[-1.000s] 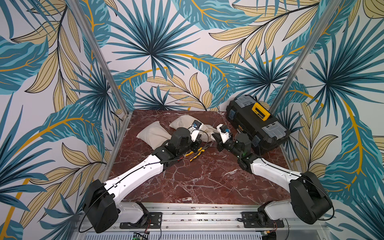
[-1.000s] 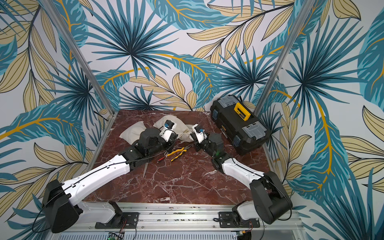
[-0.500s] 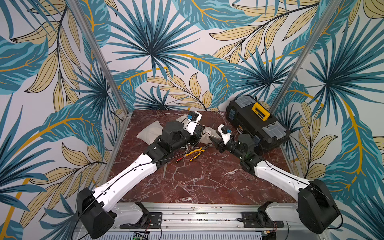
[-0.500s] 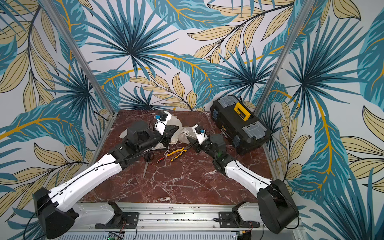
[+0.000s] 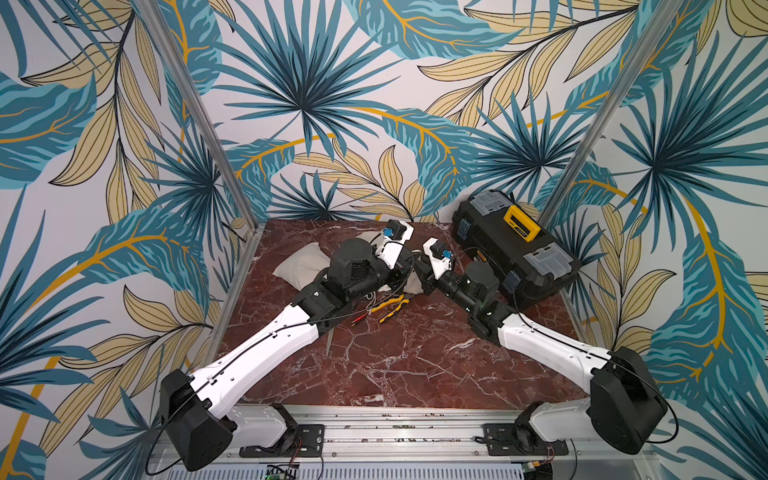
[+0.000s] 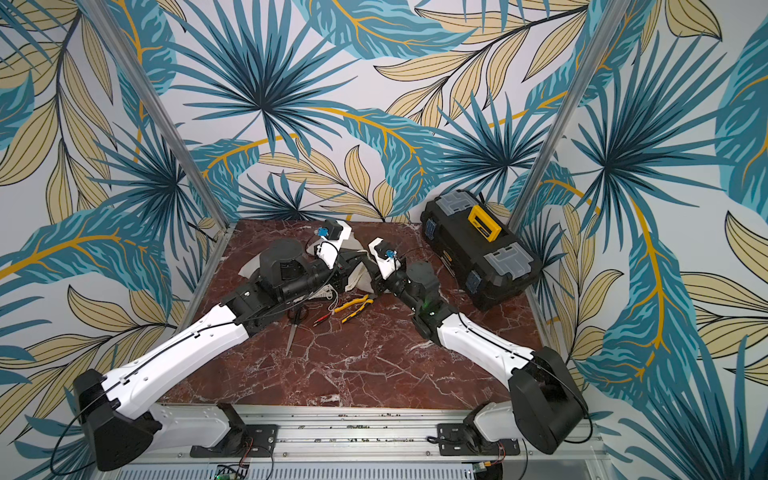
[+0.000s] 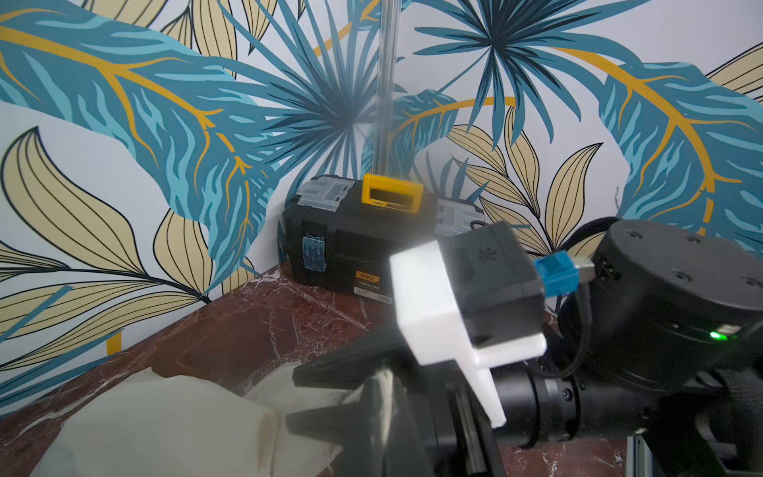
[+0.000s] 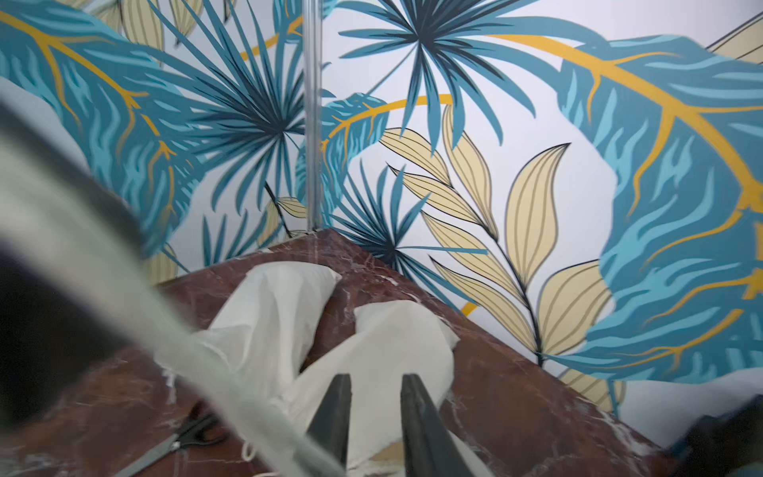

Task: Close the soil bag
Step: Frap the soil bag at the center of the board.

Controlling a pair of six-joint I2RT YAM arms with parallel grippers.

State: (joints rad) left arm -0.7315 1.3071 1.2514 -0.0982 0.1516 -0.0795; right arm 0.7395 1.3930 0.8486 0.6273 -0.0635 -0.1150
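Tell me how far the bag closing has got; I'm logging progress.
Done: both grippers are above the soil bag, at its drawstring. In hand: the left gripper is shut on its drawstring; the right gripper is close by it, jaws slightly open. Left: the mouth looks loose, not yet drawn shut.

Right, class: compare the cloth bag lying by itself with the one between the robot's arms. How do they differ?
The lone bag lies plump and pillow-like; the middle bag is crumpled and bunched. The lone bag sits off to the left side with no hand at it; the middle bag has the right hand at its drawstring. Both are cream cloth on the marble table.
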